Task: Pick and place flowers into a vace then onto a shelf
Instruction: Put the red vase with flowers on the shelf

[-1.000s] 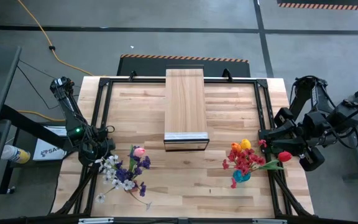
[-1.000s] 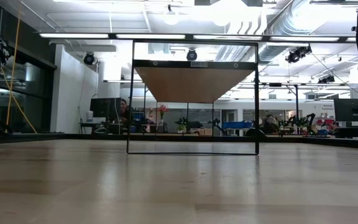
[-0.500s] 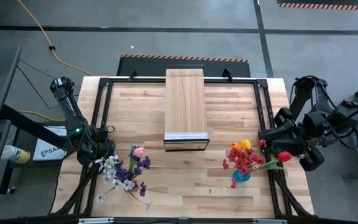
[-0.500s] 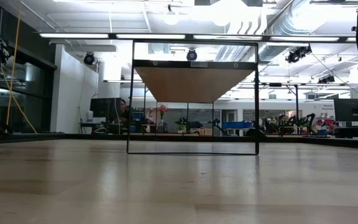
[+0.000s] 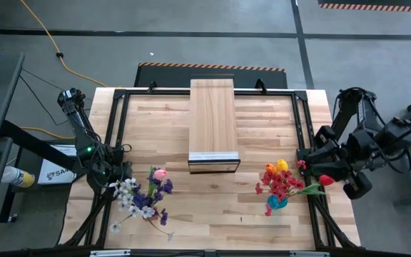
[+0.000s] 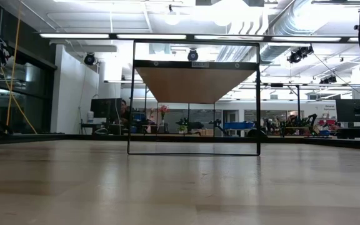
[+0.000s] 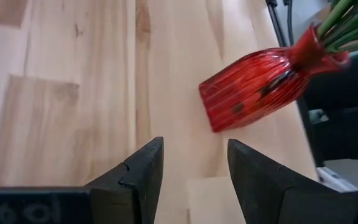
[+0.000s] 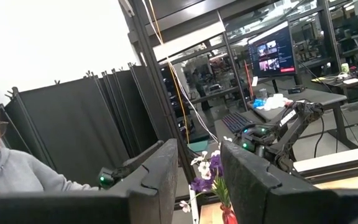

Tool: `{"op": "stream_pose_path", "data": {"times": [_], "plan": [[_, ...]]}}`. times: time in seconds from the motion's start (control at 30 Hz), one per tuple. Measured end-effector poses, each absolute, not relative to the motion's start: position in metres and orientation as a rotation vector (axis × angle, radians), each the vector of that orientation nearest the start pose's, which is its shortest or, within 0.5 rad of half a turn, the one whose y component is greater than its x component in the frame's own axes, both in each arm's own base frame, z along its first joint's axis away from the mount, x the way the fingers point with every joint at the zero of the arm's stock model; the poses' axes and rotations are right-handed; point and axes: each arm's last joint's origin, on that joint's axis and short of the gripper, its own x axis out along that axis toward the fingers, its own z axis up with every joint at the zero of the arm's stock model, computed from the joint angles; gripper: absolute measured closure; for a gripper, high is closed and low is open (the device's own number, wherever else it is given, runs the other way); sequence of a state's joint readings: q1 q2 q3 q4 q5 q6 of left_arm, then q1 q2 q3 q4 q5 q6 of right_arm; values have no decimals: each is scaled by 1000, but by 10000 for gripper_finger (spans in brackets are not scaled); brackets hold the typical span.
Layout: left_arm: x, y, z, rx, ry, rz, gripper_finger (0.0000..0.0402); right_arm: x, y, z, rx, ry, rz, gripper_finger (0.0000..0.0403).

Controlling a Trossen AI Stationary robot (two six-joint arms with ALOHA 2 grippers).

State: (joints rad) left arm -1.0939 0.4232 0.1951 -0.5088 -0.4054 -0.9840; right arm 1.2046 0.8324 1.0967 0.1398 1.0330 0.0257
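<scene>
The shelf [image 5: 212,121] carries nothing, so both vases, each already full of flowers, await lifting: the red vase [image 7: 260,81] stands just ahead of the left jaws [image 7: 191,180], which gape empty, while the blue vase [image 5: 277,202] sits beside the right jaws [image 8: 197,177], also parted and empty.

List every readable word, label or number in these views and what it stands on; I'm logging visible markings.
"SA": partial dark letters on the white box beside the table's left edge; the rest is hidden by the left arm.
Label on the bar above the shelf: too small to read.
Monitor screens in the room: too blurred to read.
</scene>
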Motion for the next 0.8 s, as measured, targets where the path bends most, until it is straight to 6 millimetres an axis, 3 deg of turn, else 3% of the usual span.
{"op": "stream_pose_path", "data": {"times": [0.37, 0.8], "plan": [[58, -83, 164, -227, 591, -427, 190, 74, 123, 452, 385, -172, 172, 289], [44, -56, 171, -218, 467, -484, 190, 74, 123, 452, 402, -170, 173, 289]]}}
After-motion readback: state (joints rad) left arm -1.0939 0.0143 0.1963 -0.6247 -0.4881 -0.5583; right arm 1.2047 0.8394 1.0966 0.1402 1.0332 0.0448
